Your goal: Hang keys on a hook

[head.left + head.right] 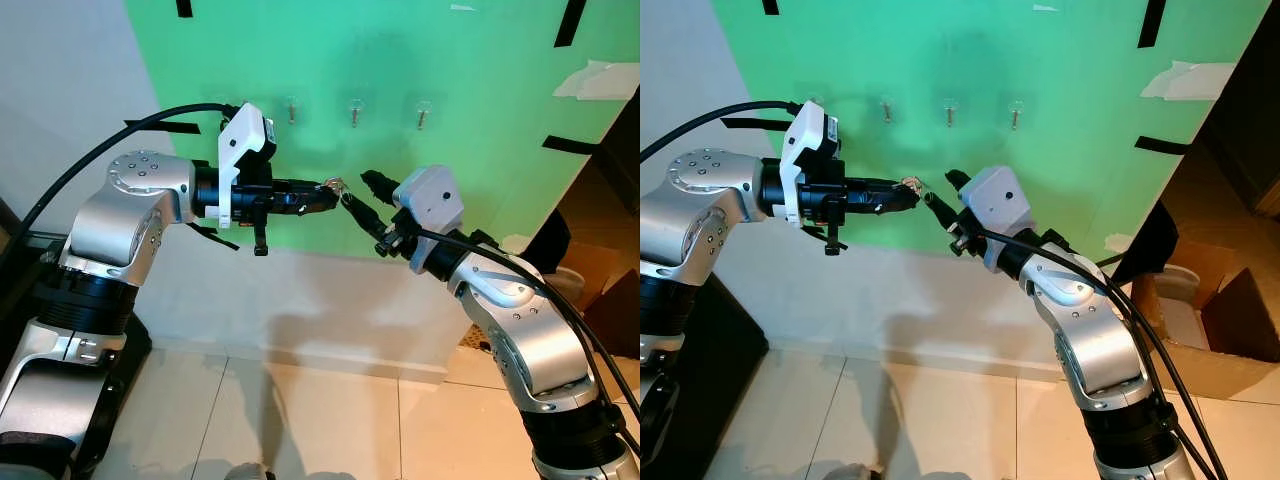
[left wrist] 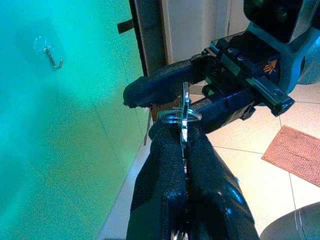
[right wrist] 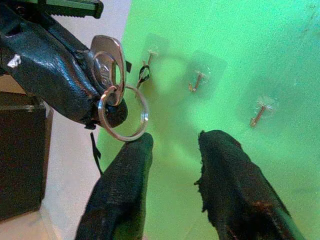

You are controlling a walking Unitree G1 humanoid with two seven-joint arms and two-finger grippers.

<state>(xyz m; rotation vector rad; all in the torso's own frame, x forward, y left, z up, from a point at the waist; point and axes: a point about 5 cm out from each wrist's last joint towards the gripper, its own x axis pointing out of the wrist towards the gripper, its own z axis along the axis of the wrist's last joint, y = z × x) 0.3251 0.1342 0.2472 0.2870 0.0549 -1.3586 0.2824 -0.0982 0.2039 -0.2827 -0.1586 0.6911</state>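
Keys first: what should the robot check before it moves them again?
1. Left gripper shut on the key: ok.
2. Ring hanging free past the fingers: ok.
3. Right gripper open, fingers beside the ring: ok.
4. Right gripper holding the ring: not ok, not yet.
5. Hooks on the green wall free: cannot tell for all; one seems to carry something dark.

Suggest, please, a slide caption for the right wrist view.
Left gripper pinches a key whose ring dangles before the open right gripper.
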